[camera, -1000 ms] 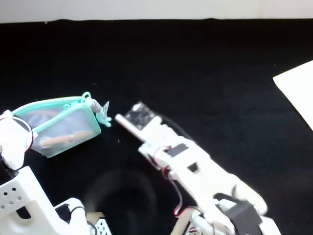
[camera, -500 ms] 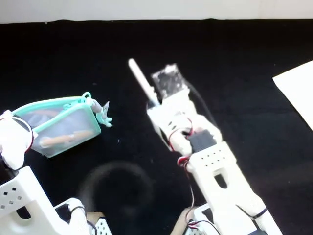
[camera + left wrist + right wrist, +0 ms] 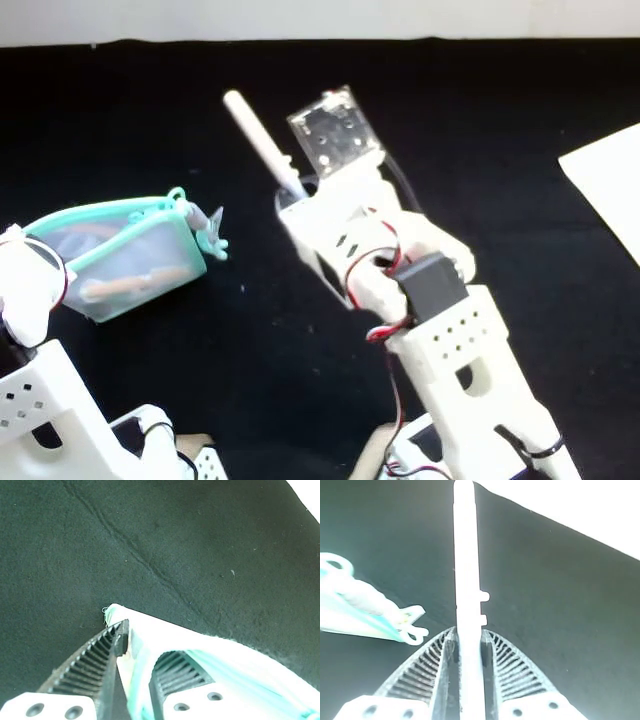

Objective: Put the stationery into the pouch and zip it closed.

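Right gripper (image 3: 290,185), clamping white pen (image 3: 255,140): now swung away from pouch (image 3: 120,255); insertion pending. Left gripper (image 3: 137,640) pinches pouch edge.

Of the 2 arms, the right arm (image 3: 440,330) is stretched forward, the right gripper (image 3: 468,630) with fingers (image 3: 432,665) pinched on a pen (image 3: 465,555); the left gripper (image 3: 140,645) (down low) clamps the pouch (image 3: 210,642) edge.

The right gripper (image 3: 292,192), clamped on the pen (image 3: 257,140), has swung back from the pouch (image 3: 120,255); the pen's tip, a second ago just beside the zipper pull (image 3: 212,232), now points up the table (image 3: 480,120), well apart from it
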Tool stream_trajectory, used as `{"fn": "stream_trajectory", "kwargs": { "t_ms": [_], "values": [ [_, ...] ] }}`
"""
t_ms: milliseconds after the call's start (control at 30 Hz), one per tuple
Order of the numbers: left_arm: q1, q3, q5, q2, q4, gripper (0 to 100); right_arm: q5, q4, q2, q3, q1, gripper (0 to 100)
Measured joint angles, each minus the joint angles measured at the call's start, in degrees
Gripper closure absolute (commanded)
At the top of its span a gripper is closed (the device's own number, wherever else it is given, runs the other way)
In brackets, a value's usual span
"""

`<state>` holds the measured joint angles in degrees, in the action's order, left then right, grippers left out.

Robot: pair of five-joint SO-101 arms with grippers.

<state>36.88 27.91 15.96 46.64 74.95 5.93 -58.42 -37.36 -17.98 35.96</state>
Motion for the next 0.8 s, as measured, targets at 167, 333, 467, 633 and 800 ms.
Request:
{"fn": "stream_trajectory", "kwargs": {
  "t_ms": [167, 333, 467, 633, 800],
  "values": [
    [0.00, 1.23, 0.00, 0.09, -0.18, 99, -1.67, -0.53, 0.00, 7.47, 3.16, 99.3],
    [0.00, 2.46, 0.09, 0.18, -0.26, 99, -8.35, 4.13, -0.09, 12.66, 6.33, 99.3],
    [0.00, 2.46, 0.09, 0.18, -0.35, 99, -11.43, 11.52, 0.62, 12.75, 10.11, 99.3],
    [0.00, 2.55, 0.09, 0.18, -0.35, 99, -12.22, 21.01, 4.48, 10.11, 15.65, 99.2],
    [0.00, 2.55, 0.09, 0.18, -0.35, 99, -12.48, 37.10, 7.38, -0.79, 19.78, 99.2]
  ]
}}
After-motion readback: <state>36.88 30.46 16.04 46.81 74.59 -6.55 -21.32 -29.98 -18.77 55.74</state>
